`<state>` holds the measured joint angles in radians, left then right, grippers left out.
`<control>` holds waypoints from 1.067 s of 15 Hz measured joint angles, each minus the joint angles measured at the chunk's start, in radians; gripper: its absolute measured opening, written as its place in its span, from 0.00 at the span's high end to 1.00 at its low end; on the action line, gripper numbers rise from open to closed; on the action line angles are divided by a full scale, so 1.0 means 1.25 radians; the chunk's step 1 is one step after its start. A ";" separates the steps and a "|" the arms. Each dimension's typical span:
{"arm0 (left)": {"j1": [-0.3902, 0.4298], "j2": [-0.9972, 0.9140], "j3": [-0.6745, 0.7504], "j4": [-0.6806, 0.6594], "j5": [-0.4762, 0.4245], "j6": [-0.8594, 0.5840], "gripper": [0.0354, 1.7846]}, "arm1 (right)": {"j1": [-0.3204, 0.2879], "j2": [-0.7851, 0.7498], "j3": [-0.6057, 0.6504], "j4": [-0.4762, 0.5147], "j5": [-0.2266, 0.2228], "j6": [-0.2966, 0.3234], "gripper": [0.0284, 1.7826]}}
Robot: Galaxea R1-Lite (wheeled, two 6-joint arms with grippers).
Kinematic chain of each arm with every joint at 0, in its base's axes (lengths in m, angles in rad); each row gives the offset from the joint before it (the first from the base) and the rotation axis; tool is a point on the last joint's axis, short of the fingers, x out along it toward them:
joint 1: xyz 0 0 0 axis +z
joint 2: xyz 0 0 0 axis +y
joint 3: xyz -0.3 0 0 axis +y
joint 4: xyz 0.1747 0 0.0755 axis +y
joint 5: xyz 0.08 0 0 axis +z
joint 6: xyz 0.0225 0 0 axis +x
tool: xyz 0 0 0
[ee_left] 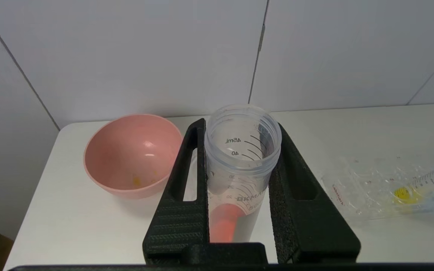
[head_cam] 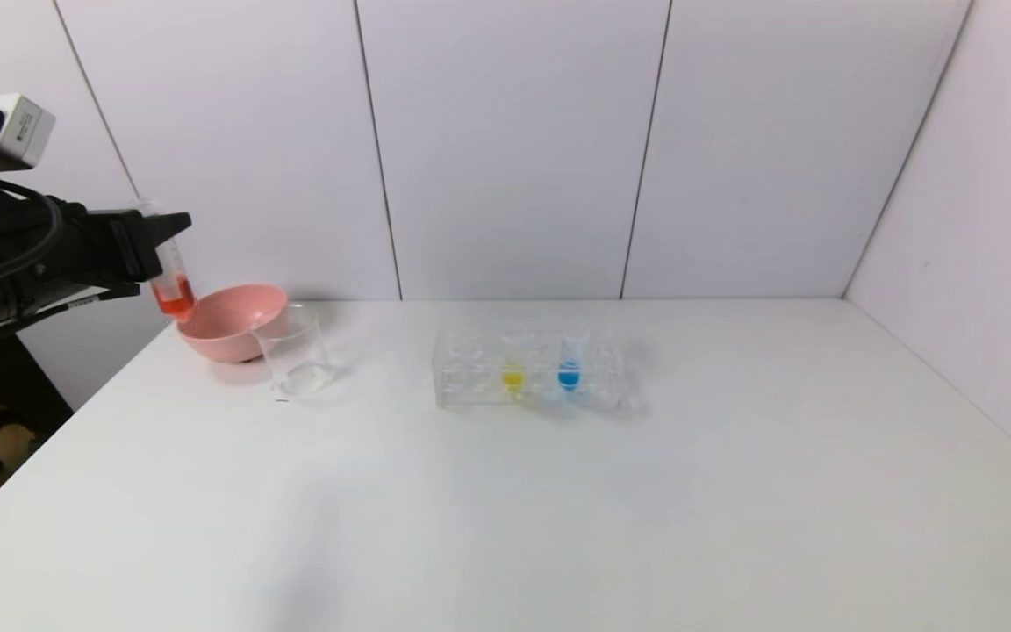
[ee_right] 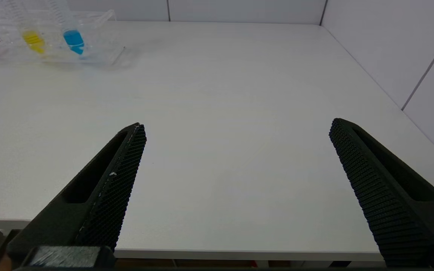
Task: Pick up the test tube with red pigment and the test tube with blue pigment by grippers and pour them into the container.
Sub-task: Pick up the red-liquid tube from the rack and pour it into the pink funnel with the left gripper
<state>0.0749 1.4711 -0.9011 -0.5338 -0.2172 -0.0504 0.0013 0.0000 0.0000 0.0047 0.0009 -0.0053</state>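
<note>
My left gripper (head_cam: 163, 233) is shut on the test tube with red pigment (head_cam: 174, 294) and holds it nearly upright in the air, left of and above the pink bowl. In the left wrist view both fingers (ee_left: 181, 195) clamp the tube (ee_left: 239, 150) just below its open mouth. The container, a clear beaker (head_cam: 293, 355), stands on the table to the right of the bowl, apart from the tube. The test tube with blue pigment (head_cam: 569, 373) stands in the clear rack (head_cam: 470, 386); it also shows in the right wrist view (ee_right: 73, 39). My right gripper (ee_right: 237, 128) is open and empty over the table's near edge.
The pink bowl (head_cam: 229, 320) sits at the table's far left corner, touching or nearly touching the beaker. A tube with yellow liquid (head_cam: 512, 377) stands in the rack left of the blue one. White walls close the back and right sides.
</note>
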 joint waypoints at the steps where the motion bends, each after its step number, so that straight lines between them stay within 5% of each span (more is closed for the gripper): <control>1: 0.005 0.005 -0.001 -0.014 0.000 0.001 0.75 | 0.000 0.000 0.000 0.000 0.000 0.000 0.00; 16: 0.048 0.162 -0.062 -0.091 -0.008 0.017 0.75 | 0.000 0.000 0.000 0.000 0.000 0.000 0.00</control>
<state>0.1347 1.6736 -0.9789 -0.6470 -0.2270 -0.0287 0.0013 0.0000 0.0000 0.0047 0.0009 -0.0053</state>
